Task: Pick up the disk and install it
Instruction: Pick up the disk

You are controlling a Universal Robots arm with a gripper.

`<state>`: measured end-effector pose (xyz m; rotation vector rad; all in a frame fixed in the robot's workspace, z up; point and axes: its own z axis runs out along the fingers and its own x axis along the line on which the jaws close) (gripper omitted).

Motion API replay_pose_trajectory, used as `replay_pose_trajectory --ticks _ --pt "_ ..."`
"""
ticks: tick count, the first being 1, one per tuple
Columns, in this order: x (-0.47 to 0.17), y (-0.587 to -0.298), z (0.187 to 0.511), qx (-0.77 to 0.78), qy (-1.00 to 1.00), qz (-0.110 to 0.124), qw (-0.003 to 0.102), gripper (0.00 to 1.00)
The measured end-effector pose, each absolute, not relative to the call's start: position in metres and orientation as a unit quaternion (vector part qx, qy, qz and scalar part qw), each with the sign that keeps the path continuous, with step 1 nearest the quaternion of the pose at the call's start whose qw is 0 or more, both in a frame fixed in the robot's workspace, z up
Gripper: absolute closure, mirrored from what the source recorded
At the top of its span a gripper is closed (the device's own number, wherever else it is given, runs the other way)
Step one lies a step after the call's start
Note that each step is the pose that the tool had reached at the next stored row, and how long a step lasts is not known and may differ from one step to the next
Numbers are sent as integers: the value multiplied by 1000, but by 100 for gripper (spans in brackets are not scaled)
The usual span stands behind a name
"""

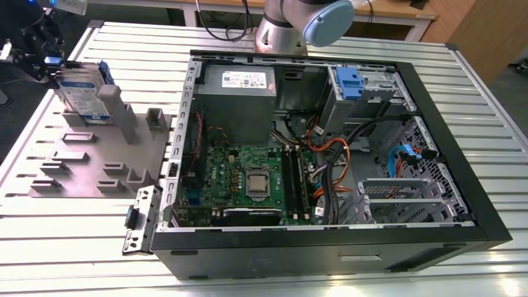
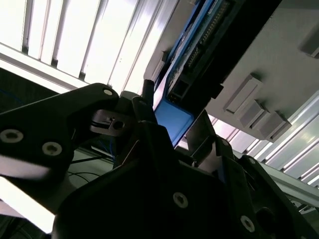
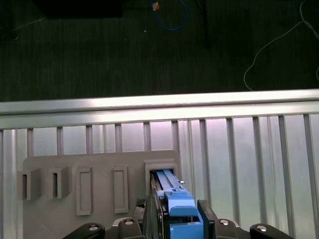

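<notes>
Exterior view: the disk (image 1: 83,93) is at about 10 o'clock in the frame, standing on edge in a slot of the grey fixture (image 1: 99,167) on the slatted desk (image 1: 66,247). Its white-and-blue label faces the camera, but the print is too small to read. The gripper (image 1: 37,59) is just past the disk at about 10 o'clock from it, right up against its far end. The open computer case (image 1: 330,253) fills the middle and the exterior view's right. Inside it, the grey power supply (image 1: 239,86) is at 12 o'clock and carries a white sticker whose text is not legible. The blue caddy (image 1: 350,83) is at 1 o'clock and the green motherboard (image 1: 247,179) is in the centre. The arm base (image 1: 305,25) stands behind the case at 12 o'clock.

Second wrist view: close in on the gripper (image 2: 174,107). The blue corner of the disk (image 2: 172,122) sits between the jaws, with its connector edge running away alongside the fixture (image 2: 279,64). Bright desk slats (image 2: 75,35) show behind.

First wrist view: the gripper (image 3: 180,219) straddles the disk (image 3: 177,199), which is seated in a fixture (image 3: 99,169) slot. The jaws look pressed onto both faces of the blue carrier, so they are pinching it, though the contact line is dark and I can't be sure. Beyond the desk (image 3: 239,139) edge there is dark floor (image 3: 99,50) with a loose blue cable (image 3: 172,20).
</notes>
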<state>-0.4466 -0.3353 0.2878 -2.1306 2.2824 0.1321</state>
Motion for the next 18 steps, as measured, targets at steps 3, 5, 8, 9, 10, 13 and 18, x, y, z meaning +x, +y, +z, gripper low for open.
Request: replay_pose_trajectory --ticks 3,5,8,9,10,13,18 --pt "-447 -335 288 -682 730 42 8 48" --pt "-447 -335 287 -682 730 42 8 49" --pt "-447 -335 287 -682 730 41 7 56" --pt "-447 -335 287 -682 730 41 7 56" --pt "-447 -335 287 -682 730 40 6 56" --pt "-447 -335 287 -682 730 38 5 58" --pt "-447 -335 287 -682 731 36 3 63"
